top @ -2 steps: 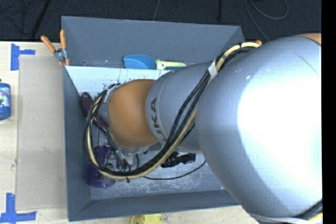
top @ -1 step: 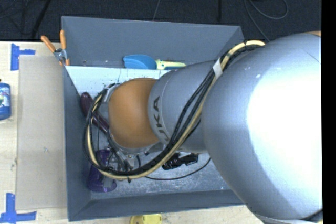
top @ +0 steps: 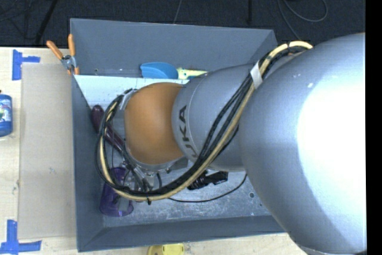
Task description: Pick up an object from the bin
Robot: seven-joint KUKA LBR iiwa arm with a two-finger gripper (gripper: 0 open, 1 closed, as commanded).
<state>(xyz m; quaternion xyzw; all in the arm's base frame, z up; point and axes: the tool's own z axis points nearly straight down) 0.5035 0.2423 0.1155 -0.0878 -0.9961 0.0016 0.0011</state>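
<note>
Nearest, a translucent purple plastic piece point(top: 113, 200) lies on the floor of the bin point(top: 179, 227), just near-left of the orange wrist cover point(top: 152, 122). The jaws are beneath that cover behind looped cables point(top: 107, 152), close beside the purple piece; cannot tell whether spread or pressed together. A dark maroon item point(top: 96, 116) lies left of the cover, and a blue object point(top: 158, 70) beyond it at the far wall.

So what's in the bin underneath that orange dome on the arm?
Around the orange cover peek a purple thing lower left, a darker purple thing further up and a blue thing at the top. Whatever lies directly beneath is covered.
</note>
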